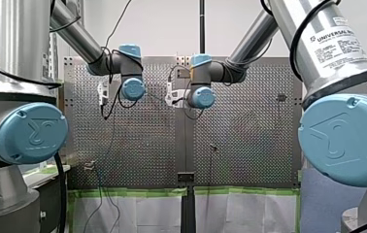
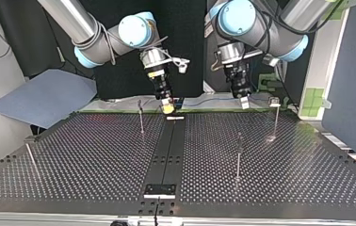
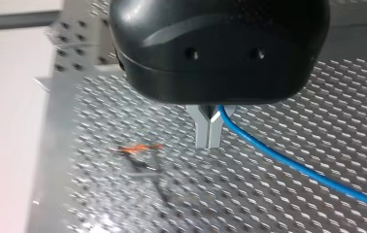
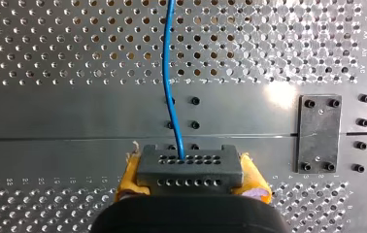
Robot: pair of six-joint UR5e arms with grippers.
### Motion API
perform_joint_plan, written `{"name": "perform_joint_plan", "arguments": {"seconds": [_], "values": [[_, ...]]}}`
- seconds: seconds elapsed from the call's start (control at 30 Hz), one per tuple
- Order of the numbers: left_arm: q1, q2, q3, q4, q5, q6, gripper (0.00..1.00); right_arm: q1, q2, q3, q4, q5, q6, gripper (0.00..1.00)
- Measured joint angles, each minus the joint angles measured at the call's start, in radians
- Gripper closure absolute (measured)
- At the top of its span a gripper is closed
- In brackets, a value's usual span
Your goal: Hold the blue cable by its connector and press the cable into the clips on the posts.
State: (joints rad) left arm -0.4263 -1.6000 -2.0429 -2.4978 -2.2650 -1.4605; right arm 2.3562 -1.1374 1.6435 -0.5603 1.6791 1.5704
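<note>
Even light, with glare patches on the perforated table (image 4: pixel 281 90)

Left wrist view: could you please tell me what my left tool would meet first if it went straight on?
Probably the perforated table just beyond the left tool; depth is unclear.

Robotics lab; perforated metal table (image 2: pixel 96 155); thin posts (image 2: pixel 238 160) on it; industrial arms (image 1: pixel 327 48); green tape (image 1: pixel 133 192) on sheeting (image 1: pixel 147 213).

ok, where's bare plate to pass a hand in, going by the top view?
Free: the stretch between the left-edge post and the centre strip, camera side of the far post; also the near corner beyond the mid-right post. Crowded: the far edge, where my right pincer holds the connector and blue cable, my left pincer alongside.
</note>
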Motion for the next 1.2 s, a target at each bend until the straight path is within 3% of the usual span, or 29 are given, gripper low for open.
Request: {"name": "perform_joint_plan", "arguments": {"seconds": [0.2,0.43,0.6,0.93,1.2], "values": [[0.002,0.016,0.051,-0.051,0.026,-0.016,1.00,-0.002,0.000,-0.009,0.008,-0.001,-0.005,1.00],[0.006,0.029,0.100,-0.110,0.026,-0.052,1.00,-0.003,0.000,-0.036,0.027,-0.010,-0.016,1.00],[0.022,0.046,0.108,-0.153,0.057,-0.094,1.00,-0.006,0.000,-0.053,0.045,-0.014,-0.026,1.00],[0.051,0.060,0.108,-0.237,0.135,-0.177,1.00,-0.016,0.000,-0.064,0.054,-0.025,-0.030,1.00],[0.058,0.118,0.108,-0.303,0.149,-0.243,1.00,-0.026,0.000,-0.079,0.056,-0.040,-0.030,1.00]]}}
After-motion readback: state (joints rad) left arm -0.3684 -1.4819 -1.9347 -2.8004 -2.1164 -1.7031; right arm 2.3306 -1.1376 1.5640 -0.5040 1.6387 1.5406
